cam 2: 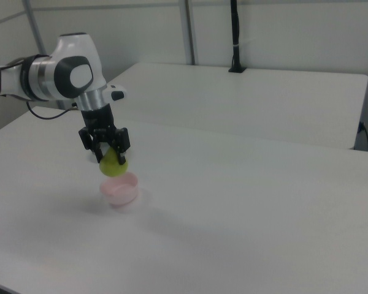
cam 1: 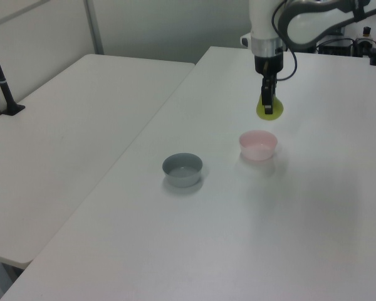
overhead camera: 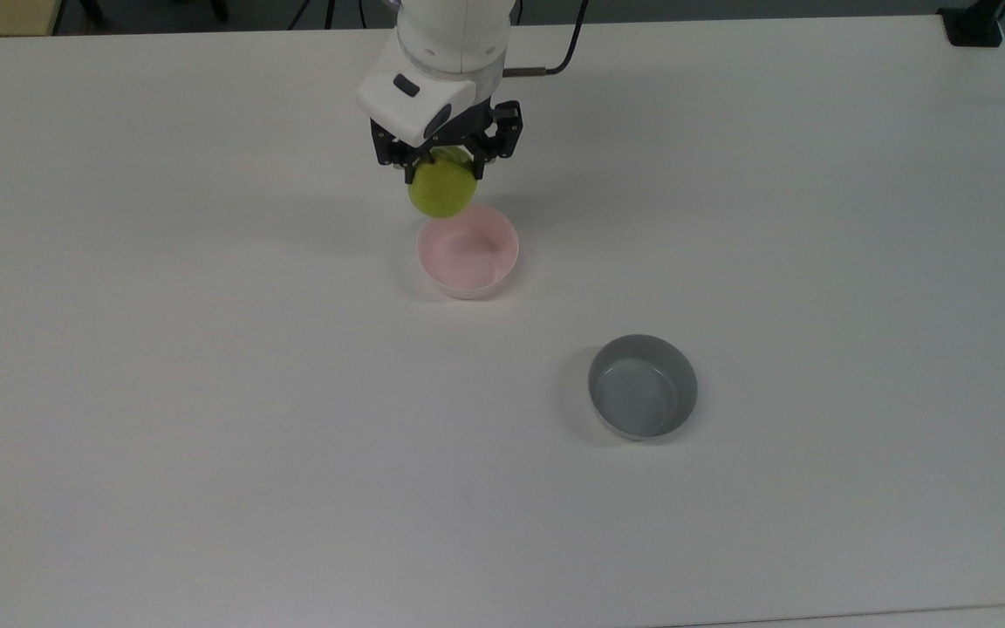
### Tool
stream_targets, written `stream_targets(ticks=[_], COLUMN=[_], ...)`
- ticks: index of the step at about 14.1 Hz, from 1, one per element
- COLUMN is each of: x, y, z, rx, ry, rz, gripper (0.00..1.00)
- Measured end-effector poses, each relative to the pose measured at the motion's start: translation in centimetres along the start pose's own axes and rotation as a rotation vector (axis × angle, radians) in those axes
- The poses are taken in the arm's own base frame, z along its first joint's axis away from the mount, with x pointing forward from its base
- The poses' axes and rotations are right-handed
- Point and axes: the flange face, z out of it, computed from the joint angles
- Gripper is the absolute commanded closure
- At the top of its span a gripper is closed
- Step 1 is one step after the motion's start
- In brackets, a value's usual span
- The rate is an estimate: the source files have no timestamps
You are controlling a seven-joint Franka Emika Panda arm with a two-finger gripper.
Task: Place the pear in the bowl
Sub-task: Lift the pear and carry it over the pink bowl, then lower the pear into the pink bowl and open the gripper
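Pear [overhead camera: 441,189] clamped in gripper [overhead camera: 440,174], carried above pink bowl [overhead camera: 468,251] rim; next: centre over it, lower, release.

Grey bowl [overhead camera: 642,386] — upright, on white table [overhead camera: 206,392], second table [cam 1: 69,138] alongside

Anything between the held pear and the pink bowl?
Nothing visible. The gripper holds the pear in the air, close to the pink bowl. The bowl is empty, and the grey bowl sits well off to one side.
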Motion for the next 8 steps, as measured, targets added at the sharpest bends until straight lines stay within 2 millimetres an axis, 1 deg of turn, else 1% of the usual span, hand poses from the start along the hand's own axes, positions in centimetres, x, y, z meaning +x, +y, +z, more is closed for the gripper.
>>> stream_targets(ticks=[1, 3, 5, 8], x=[0.0, 0.1, 0.5, 1.1], y=[-0.2, -0.4, -0.6, -0.9], z=[1.1, 2.3, 3.9, 5.7], rx=[0.001, 0.002, 0.004, 0.004], ry=[0.013, 0.036, 0.06, 0.064], rz=[-0.004, -0.007, -0.011, -0.015], gripper=[0.62, 0.62, 0.62, 0.57])
